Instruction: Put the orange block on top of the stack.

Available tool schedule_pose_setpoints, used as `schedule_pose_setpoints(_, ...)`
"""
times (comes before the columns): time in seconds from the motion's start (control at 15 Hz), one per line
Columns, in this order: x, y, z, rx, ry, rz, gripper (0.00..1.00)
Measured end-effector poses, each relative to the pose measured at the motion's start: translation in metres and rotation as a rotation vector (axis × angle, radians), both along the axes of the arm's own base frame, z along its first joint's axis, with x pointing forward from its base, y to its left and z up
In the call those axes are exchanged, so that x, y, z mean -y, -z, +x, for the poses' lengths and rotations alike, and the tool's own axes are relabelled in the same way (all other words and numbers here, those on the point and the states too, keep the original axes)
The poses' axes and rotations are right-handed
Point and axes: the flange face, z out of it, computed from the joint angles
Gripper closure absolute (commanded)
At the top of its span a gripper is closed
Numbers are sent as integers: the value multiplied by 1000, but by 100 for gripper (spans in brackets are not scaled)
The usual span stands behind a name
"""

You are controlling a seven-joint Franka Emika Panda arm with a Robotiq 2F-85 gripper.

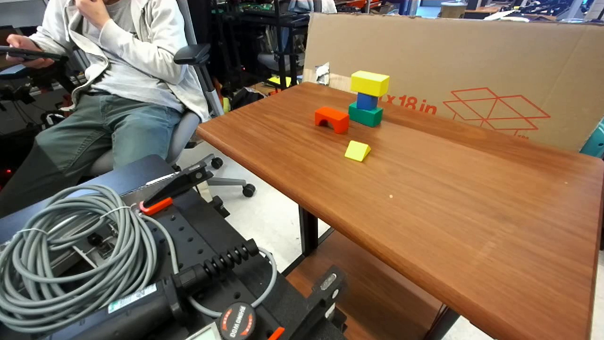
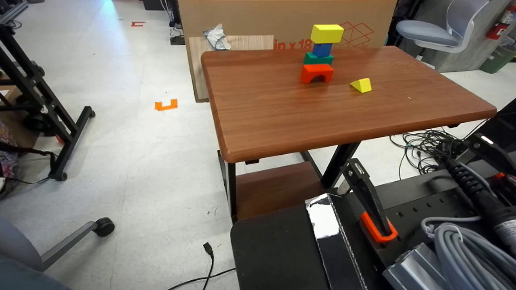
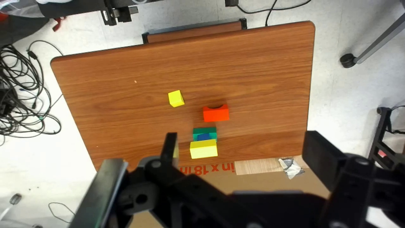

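Note:
The orange block is an arch-shaped orange-red piece (image 1: 333, 114) standing on the brown table, with its arch opening facing sideways. It also shows in an exterior view (image 2: 317, 69) and in the wrist view (image 3: 216, 114). The stack stands close beside it, apart from it: a yellow block (image 1: 370, 84) on a smaller blue block (image 1: 366, 101) on a green block (image 1: 365, 115). In the wrist view the stack's yellow block (image 3: 203, 149) partly hides the blue one. My gripper (image 3: 242, 137) is open and empty, high above the table. It is out of view in both exterior views.
A small yellow wedge (image 1: 357, 151) lies on the table (image 1: 448, 212) near the orange block. A cardboard sheet (image 1: 424, 61) stands upright along the table edge behind the stack. A black cart (image 2: 278, 249) with clamps and coiled cable is near the opposite edge. A person sits beside the table.

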Motion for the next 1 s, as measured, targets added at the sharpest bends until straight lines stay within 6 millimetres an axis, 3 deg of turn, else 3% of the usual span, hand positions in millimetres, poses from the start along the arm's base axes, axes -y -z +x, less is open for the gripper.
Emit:
schedule_pose_setpoints(0.27, 2, 36, 19, 1, -70, -10, 0)
schedule_pose_setpoints(0.67, 20, 124, 47, -30, -177, -4, 0)
schedule_pose_setpoints(1.0, 39, 185, 70, -72, -196, 29, 0)
